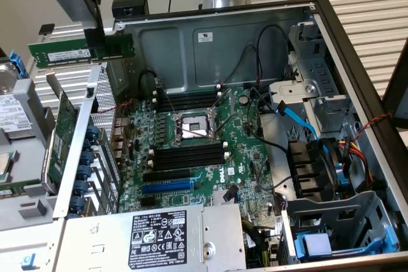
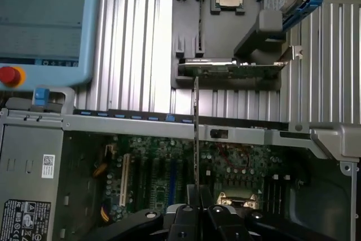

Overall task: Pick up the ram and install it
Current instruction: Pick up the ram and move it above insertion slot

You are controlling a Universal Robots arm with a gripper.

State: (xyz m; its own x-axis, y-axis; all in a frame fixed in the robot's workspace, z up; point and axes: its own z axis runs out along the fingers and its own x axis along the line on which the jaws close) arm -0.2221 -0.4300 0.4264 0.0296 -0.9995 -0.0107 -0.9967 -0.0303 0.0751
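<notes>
The ram (image 1: 64,53), a long green stick with a white label, hangs level in the air above the open computer case's far corner on the exterior view's left. My gripper (image 1: 97,48) is shut on it near its middle, coming down from above. In the wrist view the ram (image 2: 196,134) shows edge-on as a thin strip running out from between the black fingers (image 2: 210,214) of the gripper (image 2: 196,210). On the motherboard (image 1: 245,164) below, black memory slots with white end clips (image 1: 188,101) (image 1: 189,153) lie on either side of the CPU socket (image 1: 194,127).
A green expansion card with a metal bracket (image 1: 64,135) leans at the case's side on the exterior view's left, beside a hard drive (image 1: 13,116). The power supply (image 1: 159,234) sits at the front. Cables (image 1: 299,122) and drive cages (image 1: 331,221) crowd the exterior view's right. A teach pendant (image 2: 45,23) lies outside the case.
</notes>
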